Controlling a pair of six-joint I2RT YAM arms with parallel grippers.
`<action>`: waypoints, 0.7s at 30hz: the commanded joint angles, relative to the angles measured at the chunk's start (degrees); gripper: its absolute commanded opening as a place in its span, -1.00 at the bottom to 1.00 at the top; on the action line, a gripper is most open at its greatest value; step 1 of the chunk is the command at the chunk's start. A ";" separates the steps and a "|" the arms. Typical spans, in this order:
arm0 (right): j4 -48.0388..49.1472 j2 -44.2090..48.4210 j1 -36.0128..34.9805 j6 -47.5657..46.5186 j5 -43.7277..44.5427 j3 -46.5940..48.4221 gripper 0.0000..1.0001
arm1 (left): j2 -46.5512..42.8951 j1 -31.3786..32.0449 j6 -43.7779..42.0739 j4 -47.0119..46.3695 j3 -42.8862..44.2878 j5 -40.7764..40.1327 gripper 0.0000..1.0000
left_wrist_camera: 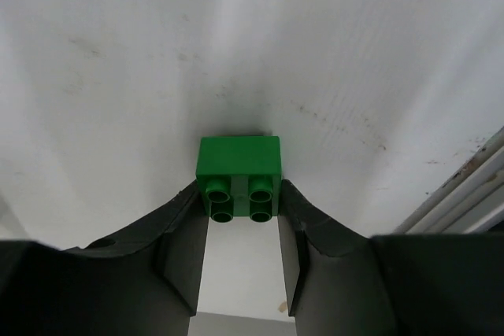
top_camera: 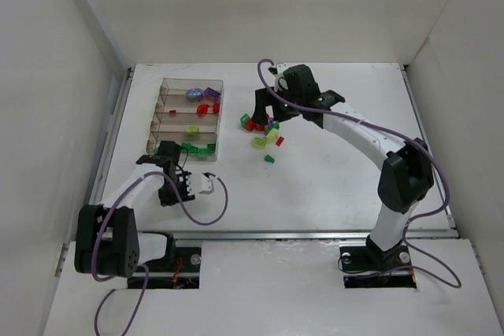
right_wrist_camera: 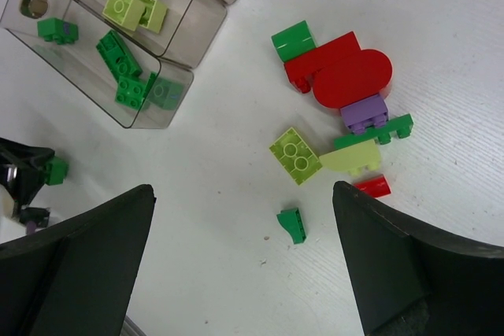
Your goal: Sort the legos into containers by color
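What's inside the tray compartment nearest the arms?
Several green bricks, scattered along that compartment. Its walls are clear, so little is hidden; only whatever lies under the bricks is covered.

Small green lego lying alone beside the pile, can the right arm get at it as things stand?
Probably yes. The small green lego lies alone on the table, apart from the lime brick, and the right gripper hangs open over the pile beside it with nothing between.

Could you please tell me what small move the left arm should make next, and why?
Probably lift and carry toward the tray's nearest compartment: the left gripper appears shut on a green brick, and that compartment already holds green bricks.
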State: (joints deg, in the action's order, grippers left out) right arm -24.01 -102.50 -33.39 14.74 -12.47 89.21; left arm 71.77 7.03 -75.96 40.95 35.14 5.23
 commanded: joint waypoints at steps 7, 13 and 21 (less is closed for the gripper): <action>0.20 -1.65 0.51 -1.03 0.43 5.36 1.00 | -7.69 -0.08 10.01 -4.81 13.28 14.97 -1.00; -0.34 -4.11 1.66 -1.03 -0.10 10.01 1.00 | 0.11 -5.01 31.67 -18.18 18.39 17.44 -1.00; -2.80 -5.17 2.19 -1.56 1.04 13.18 1.00 | 12.17 -7.47 37.12 -23.71 24.19 13.49 -0.48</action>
State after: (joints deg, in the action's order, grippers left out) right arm -26.41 -107.74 -31.51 14.15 -12.27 99.48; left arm 84.33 0.62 -43.22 20.71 56.18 19.09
